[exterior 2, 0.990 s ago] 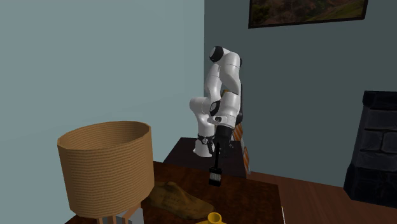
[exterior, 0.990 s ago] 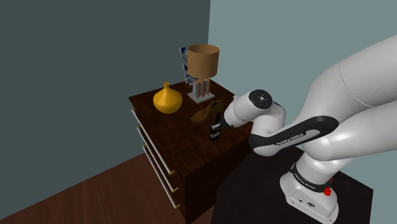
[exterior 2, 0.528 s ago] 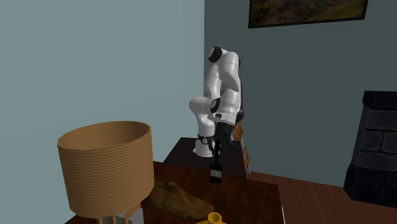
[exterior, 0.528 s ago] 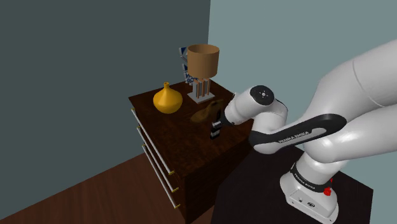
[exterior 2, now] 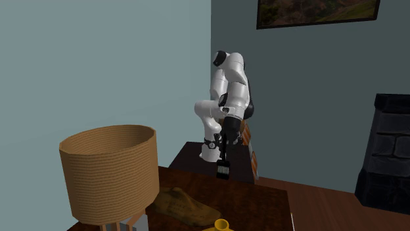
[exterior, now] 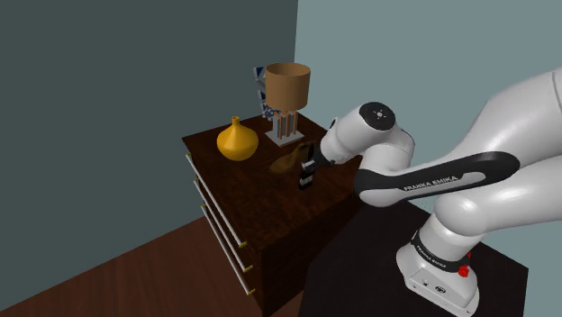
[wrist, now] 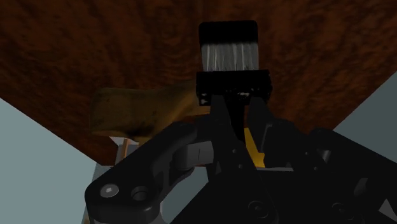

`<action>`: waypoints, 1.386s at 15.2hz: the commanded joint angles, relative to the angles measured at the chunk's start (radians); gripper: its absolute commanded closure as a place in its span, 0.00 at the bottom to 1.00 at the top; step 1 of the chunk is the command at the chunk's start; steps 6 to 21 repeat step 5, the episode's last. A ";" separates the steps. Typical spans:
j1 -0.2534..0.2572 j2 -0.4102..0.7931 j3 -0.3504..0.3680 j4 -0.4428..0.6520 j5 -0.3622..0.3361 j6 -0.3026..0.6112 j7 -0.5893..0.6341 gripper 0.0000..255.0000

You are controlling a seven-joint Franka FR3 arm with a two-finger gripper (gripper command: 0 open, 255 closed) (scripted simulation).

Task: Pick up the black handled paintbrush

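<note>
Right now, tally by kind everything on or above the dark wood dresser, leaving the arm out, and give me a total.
Lamp: 1
Yellow vase: 1
Brown shoe-shaped piece: 1
Blue-and-white thing behind the lamp: 1, kind unclear
Paintbrush: 1, clasped by the fingers
Total: 5

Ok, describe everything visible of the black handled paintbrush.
The paintbrush has a slim black handle that widens into a black shoulder, then a grey streaked band and a black tip. It hangs upright, head down, its handle clamped between the jaws. It is above the dark wooden dresser top and apparently not touching it.
</note>
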 commanded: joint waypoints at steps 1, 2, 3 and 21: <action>0.021 -0.025 -0.028 0.012 0.005 -0.041 -0.016 1.00; 0.030 -0.038 -0.041 0.018 0.007 -0.061 -0.024 1.00; 0.039 -0.050 -0.053 0.024 0.009 -0.081 -0.031 1.00; 0.040 -0.052 -0.054 0.025 0.010 -0.083 -0.032 1.00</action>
